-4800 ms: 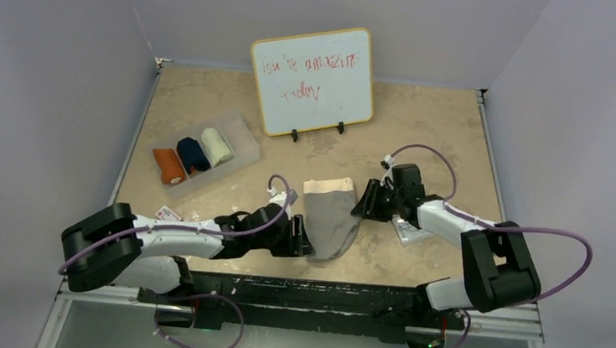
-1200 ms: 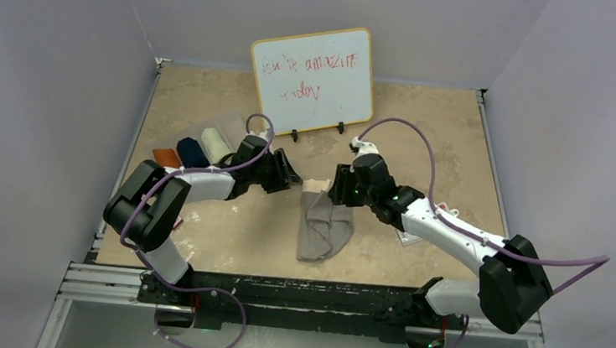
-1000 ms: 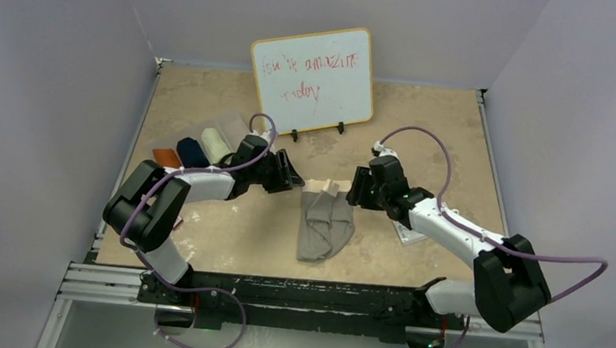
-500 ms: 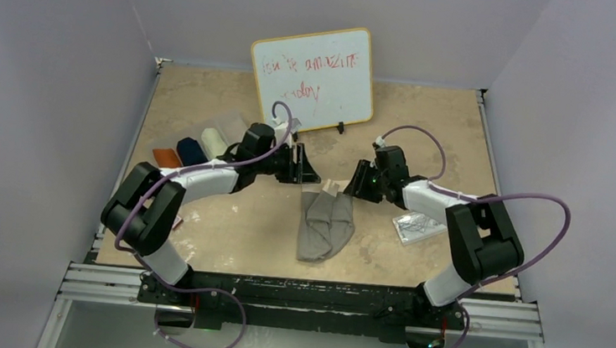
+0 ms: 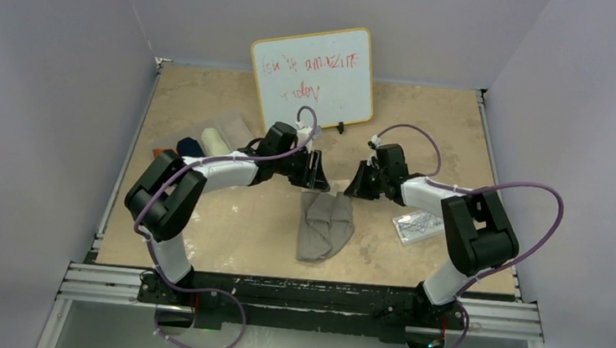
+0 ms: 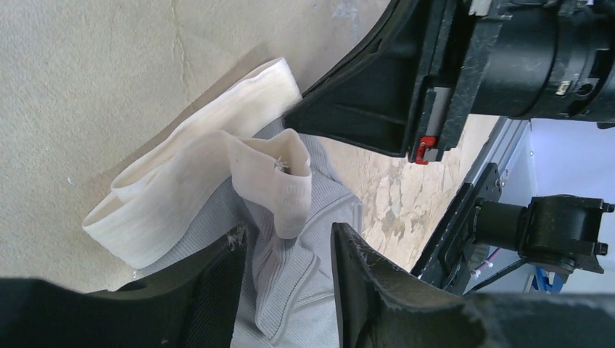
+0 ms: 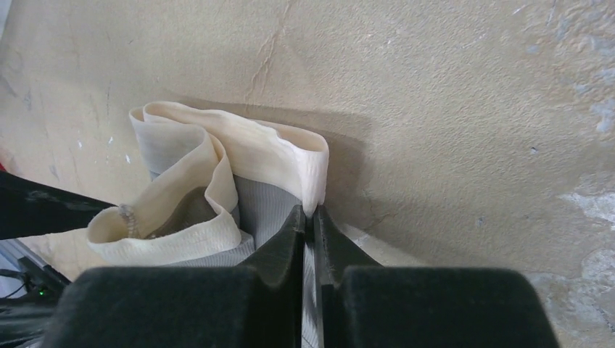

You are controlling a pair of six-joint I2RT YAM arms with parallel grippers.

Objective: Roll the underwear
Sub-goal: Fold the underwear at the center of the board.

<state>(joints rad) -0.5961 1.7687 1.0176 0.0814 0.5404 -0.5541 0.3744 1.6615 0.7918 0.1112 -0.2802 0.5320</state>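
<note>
Underwear (image 5: pixel 325 224) between inward-angled left gripper (image 6: pixel 286 239) and right gripper (image 7: pixel 308 214), seemingly pinched

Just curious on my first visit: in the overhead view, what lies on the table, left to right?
Navy rolled cloth, pale cream rolled cloth, grey underwear with beige waistband, clear flat case with thin dark items.

Soft, even light; the underwear (image 7: pixel 254 152) casts a faint shadow.
</note>
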